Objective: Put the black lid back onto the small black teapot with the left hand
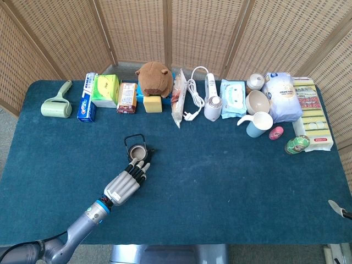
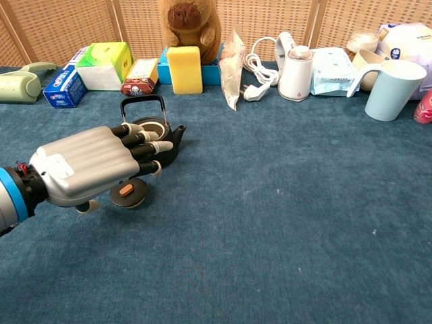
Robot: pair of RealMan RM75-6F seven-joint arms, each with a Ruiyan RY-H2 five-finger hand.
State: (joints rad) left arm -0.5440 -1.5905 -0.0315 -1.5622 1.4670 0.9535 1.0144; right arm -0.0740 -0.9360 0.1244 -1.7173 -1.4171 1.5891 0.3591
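The small black teapot (image 1: 137, 149) (image 2: 162, 125) stands upright and uncovered on the blue table, left of centre, with its wire handle raised. Its black lid (image 2: 131, 194), with an orange knob, lies flat on the cloth just in front of the pot. My left hand (image 1: 126, 186) (image 2: 88, 169) hovers palm-down over the lid, fingers stretched out towards the pot's body and holding nothing. In the head view the hand hides the lid. Only a sliver of my right hand (image 1: 336, 208) shows at the table's far right edge.
Along the back edge stand a lint roller (image 1: 56, 106), a toothpaste box (image 1: 88, 104), a green box (image 1: 105, 89), a plush toy (image 1: 154, 78), a white cable (image 1: 192, 93), a wipes pack (image 1: 232, 99) and a pale blue cup (image 1: 258, 124).
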